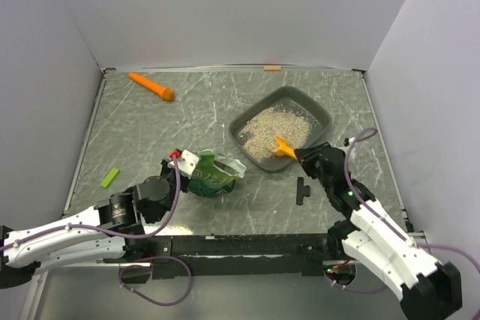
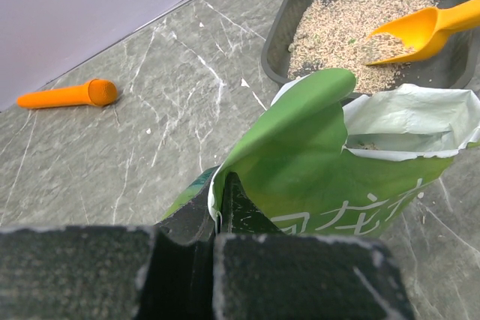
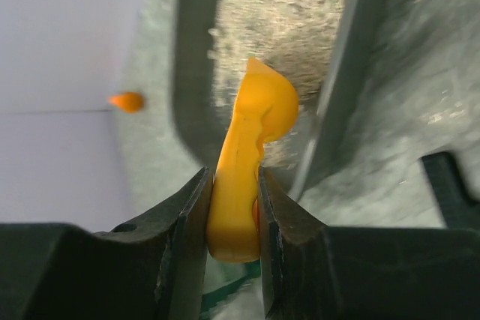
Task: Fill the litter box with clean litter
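Observation:
The dark grey litter box [image 1: 324,114] stands right of centre and holds a layer of pale clean litter [image 1: 274,131]; it also shows in the left wrist view [image 2: 274,50] and the right wrist view [image 3: 191,73]. My right gripper [image 1: 304,155] is shut on the handle of the orange scoop [image 1: 283,147], whose bowl [image 3: 262,106] hangs over the litter in the box. My left gripper [image 1: 184,166] is shut on the edge of the open green bag [image 2: 322,162], which is held upright just left of the box. A few granules show inside the bag's mouth.
An orange carrot-shaped object [image 1: 151,85] lies at the back left. A small green strip [image 1: 110,177] lies at the left. A black T-shaped part [image 1: 301,190] lies near the right arm. White walls enclose the table.

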